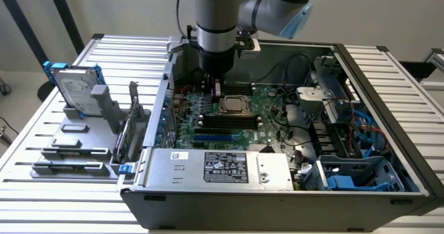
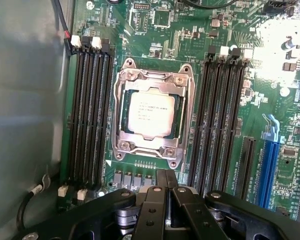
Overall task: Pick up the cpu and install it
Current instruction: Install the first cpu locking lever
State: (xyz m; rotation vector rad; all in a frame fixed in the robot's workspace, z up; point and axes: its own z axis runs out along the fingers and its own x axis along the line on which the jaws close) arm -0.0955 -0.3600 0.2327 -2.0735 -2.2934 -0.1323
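Inside the open computer case [image 1: 277, 190] on the slatted desk [image 1: 49, 192], the cpu [image 2: 150, 115] is sitting flat in the metal socket frame [image 2: 152, 116] on the green motherboard [image 2: 155, 35], silver top facing up. Black memory slots [image 2: 90, 112] are running along both sides of the socket. Gripper [image 2: 165, 192] is hanging just above the motherboard beside the socket, fingers pressed together, holding nothing. In the exterior view the gripper [image 1: 216, 88] is pointing straight down from the arm [image 1: 220, 21], close to the cpu [image 1: 234, 105] and slightly toward the far edge of the desk from it. Hard drive [image 1: 73, 91] with blue frame is standing upright in a grey holder [image 1: 87, 135] outside the case, toward the exterior view's left desk edge. Power supply box [image 1: 218, 169] is lying along the near wall of the case.
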